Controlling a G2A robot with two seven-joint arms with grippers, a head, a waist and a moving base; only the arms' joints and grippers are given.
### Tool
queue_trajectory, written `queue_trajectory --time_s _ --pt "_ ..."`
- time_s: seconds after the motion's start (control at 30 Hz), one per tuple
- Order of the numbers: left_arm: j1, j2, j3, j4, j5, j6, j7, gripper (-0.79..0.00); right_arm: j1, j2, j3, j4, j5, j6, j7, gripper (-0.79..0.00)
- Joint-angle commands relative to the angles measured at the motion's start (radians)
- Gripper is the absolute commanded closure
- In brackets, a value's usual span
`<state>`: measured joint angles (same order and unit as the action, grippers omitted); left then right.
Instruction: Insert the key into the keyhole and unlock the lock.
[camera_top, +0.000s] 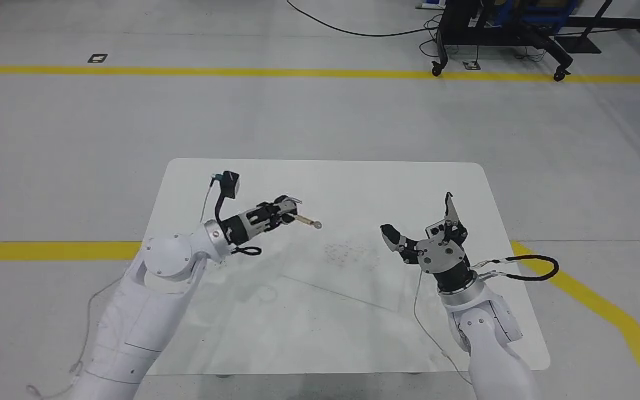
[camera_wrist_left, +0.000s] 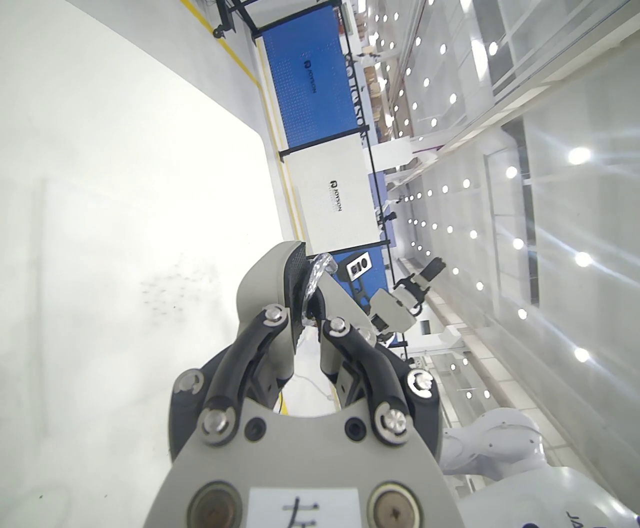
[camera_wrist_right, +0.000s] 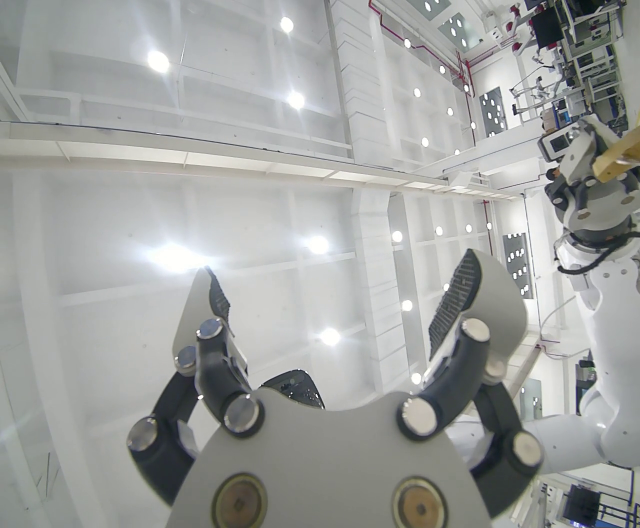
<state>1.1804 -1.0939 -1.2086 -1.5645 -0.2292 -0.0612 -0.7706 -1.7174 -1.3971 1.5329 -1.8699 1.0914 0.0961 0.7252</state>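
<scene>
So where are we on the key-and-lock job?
Done: the left pincer is shut on a thin rod, held over the table. In hand: the rod sticks out of the pincer, possibly the key; seated or turned, I cannot tell. Left: the right pincer is open and empty, so unlocking looks undone.

L gripper (camera_wrist_left: 311, 280), pads pinched on a silvery curved metal piece (camera_wrist_left: 320, 264), above white worktop (camera_wrist_left: 125, 150) w/ faint grey specks (camera_wrist_left: 170, 295); blue panels (camera_wrist_left: 305, 85) in bkgd past the worktop's rounded corner.
</scene>
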Motion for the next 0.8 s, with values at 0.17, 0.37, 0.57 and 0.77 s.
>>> queue_trajectory --time_s 0.17,0.37,0.57,0.77 --pt "-0.015 0.011 0.041 -0.016 0.254 0.020 -0.050 0.000 0.000 0.000 0.000 0.000 0.000 0.000 0.000 -0.785" --pt "-0.028 0.009 0.084 -0.021 0.348 0.046 -0.052 0.000 0.000 0.000 0.000 0.000 0.000 0.000 0.000 -0.785" --pt "-0.045 0.002 0.155 -0.042 0.483 0.098 -0.038 0.000 0.000 0.000 0.000 0.000 0.000 0.000 0.000 -0.785" --pt "-0.097 -0.020 0.265 -0.039 0.567 0.160 -0.045 0.000 0.000 0.000 0.000 0.000 0.000 0.000 0.000 -0.785"
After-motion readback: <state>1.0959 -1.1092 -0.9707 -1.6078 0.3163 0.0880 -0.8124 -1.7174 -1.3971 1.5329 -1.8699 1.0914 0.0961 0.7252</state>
